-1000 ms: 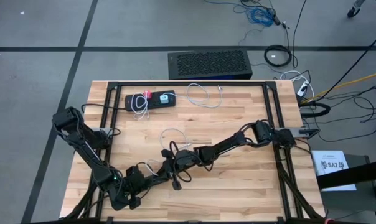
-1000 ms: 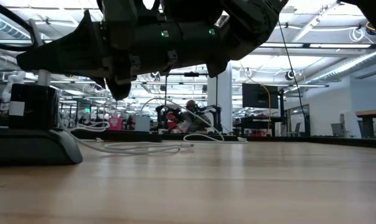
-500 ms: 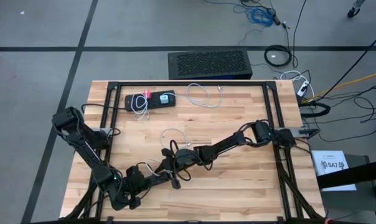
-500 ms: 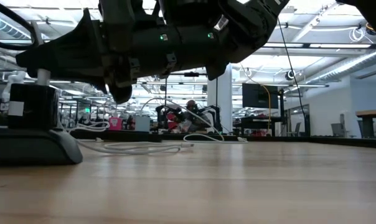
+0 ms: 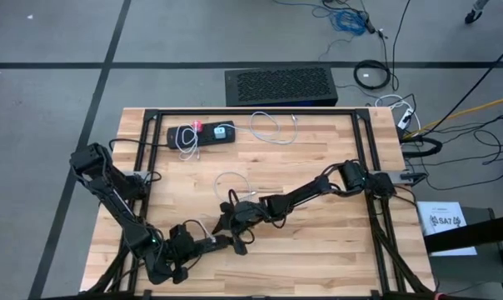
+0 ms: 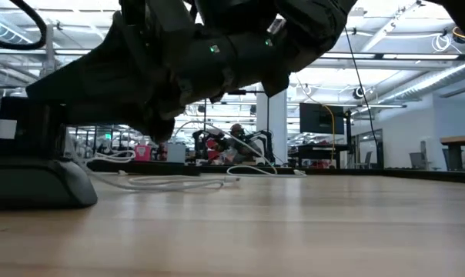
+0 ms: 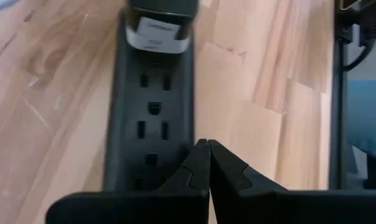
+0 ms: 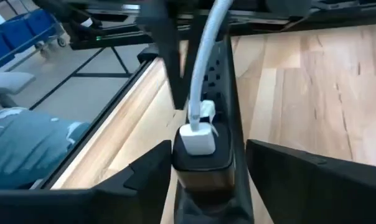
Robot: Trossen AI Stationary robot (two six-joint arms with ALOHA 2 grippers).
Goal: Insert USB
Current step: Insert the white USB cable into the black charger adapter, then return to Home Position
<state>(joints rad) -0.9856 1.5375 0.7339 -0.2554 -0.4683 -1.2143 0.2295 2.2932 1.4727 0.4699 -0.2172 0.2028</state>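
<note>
High view: left end effector [image 5: 228, 242] and right end effector [image 5: 227, 221] met over the desk [image 5: 318, 250] | Left wrist view: fingers pressed together above the power strip [image 7: 152, 112] | Right wrist view: fingers spread around the strip; white USB plug [image 8: 197, 138] seated in its charger block.

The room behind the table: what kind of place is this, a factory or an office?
Most likely a robotics lab or workshop. The wooden table stands on a grey floor strewn with cables, and the low view shows ceiling strip lights and further robot arms on benches behind.
</note>
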